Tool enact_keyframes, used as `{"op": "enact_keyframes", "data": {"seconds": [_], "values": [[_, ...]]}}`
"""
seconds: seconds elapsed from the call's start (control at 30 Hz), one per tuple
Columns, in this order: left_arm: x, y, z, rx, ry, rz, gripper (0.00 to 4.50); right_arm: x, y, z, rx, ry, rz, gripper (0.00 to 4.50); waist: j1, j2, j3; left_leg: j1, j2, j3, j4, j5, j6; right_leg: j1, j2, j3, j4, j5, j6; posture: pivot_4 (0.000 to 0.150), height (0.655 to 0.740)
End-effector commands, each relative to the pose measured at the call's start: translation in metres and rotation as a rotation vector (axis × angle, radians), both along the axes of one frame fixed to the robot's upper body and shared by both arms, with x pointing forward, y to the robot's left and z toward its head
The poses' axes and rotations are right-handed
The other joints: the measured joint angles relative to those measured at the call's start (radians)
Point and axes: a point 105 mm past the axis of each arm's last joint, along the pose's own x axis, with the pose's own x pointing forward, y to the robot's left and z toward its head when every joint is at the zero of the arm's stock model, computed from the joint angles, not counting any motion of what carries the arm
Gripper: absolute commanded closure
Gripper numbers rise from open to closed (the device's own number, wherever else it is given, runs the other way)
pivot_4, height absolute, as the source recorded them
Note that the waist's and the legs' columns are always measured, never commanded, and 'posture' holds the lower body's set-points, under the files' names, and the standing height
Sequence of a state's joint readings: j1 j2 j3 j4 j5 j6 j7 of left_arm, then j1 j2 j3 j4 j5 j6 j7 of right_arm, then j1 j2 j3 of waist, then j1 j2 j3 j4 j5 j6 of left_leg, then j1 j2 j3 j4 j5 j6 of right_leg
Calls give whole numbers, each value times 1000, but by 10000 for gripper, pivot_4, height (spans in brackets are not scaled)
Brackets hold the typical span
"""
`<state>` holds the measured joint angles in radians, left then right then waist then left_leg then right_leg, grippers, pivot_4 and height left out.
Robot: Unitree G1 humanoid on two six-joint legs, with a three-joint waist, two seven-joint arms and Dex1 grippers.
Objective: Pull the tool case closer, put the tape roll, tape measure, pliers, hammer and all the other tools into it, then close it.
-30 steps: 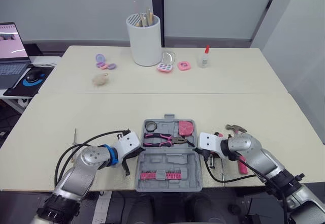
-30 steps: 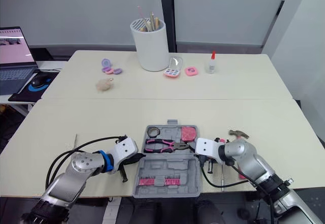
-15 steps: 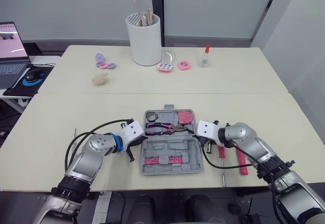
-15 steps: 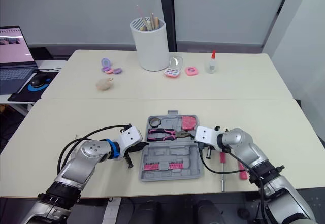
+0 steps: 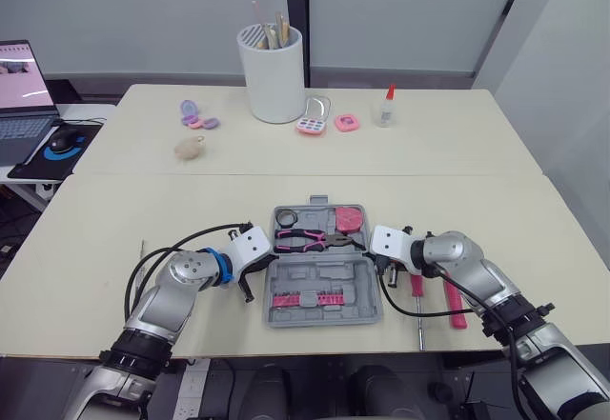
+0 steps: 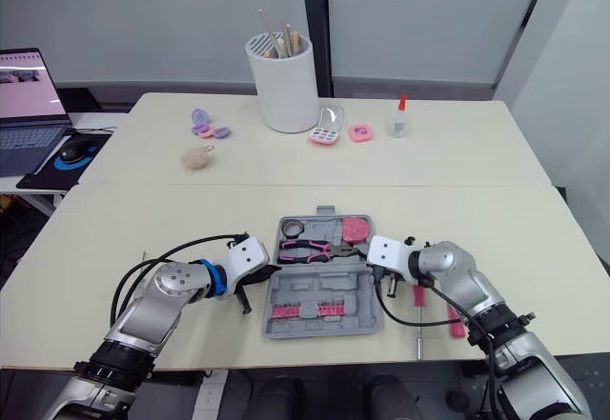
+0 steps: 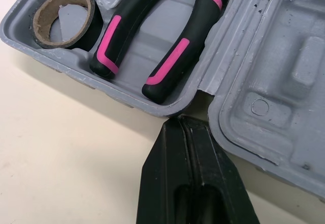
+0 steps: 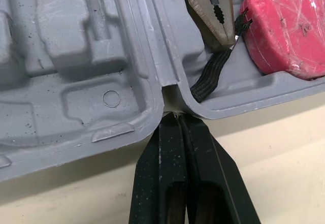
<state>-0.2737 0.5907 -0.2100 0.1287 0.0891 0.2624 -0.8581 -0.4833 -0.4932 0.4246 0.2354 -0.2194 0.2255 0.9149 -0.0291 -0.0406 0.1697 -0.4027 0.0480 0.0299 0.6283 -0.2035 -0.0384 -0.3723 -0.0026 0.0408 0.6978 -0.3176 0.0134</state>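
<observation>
shows the grey tool case (image 5: 322, 272) open at the worktop's (image 5: 114, 212) near edge, tape roll (image 7: 63, 18), pliers (image 7: 152, 46) and tape measure (image 8: 284, 26) inside; finds left pincer (image 7: 182, 125) and right pincer (image 8: 176, 118) closed, empty, tips at its hinge ends; judges the plastic stiff, light, slippery, best taken by the rim

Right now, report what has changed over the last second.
The tool case slid back from the near edge of the table, away from the robot; the left gripper and right gripper, shut at its hinge, moved with it. The tape roll, pliers and tape measure stayed inside; the hammer and screwdriver stayed outside.
</observation>
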Motion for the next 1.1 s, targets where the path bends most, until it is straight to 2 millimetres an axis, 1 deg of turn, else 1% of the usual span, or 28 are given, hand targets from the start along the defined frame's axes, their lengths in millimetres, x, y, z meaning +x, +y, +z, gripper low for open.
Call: {"op": "enact_keyframes", "data": {"seconds": [0.03,0.37,0.67,0.83,1.03,1.1], "values": [[4,-11,8,-16,-40,-45,45000,-6,18,10,47,-12,61,44888,0,0,0,0,0,0,0,0,0,0,0,0,0,0,0,1500,7400],[9,-9,7,-8,-34,-44,45000,-6,17,10,39,0,58,44888,-1,0,0,0,0,0,0,0,0,0,0,0,0,0,0,1500,7400],[3,-12,1,-15,-10,-54,45000,-10,15,6,27,11,62,44888,-1,0,0,0,0,0,0,0,0,0,0,0,0,0,1,1500,7400],[3,-7,1,-9,-15,-43,45000,-9,12,6,24,9,50,44888,-1,0,0,0,0,0,-1,0,0,0,0,0,0,0,1,1500,7400],[2,3,7,-13,-25,-26,45000,-1,-5,8,1,-30,7,44888,-1,0,0,0,0,0,-1,0,0,0,0,0,0,-1,1,1500,7400],[4,6,12,-13,-56,-28,45000,3,-11,10,-12,-54,-5,44888,-1,0,1,0,0,0,-1,0,0,-1,0,0,-1,-1,1,1500,7400]]}}
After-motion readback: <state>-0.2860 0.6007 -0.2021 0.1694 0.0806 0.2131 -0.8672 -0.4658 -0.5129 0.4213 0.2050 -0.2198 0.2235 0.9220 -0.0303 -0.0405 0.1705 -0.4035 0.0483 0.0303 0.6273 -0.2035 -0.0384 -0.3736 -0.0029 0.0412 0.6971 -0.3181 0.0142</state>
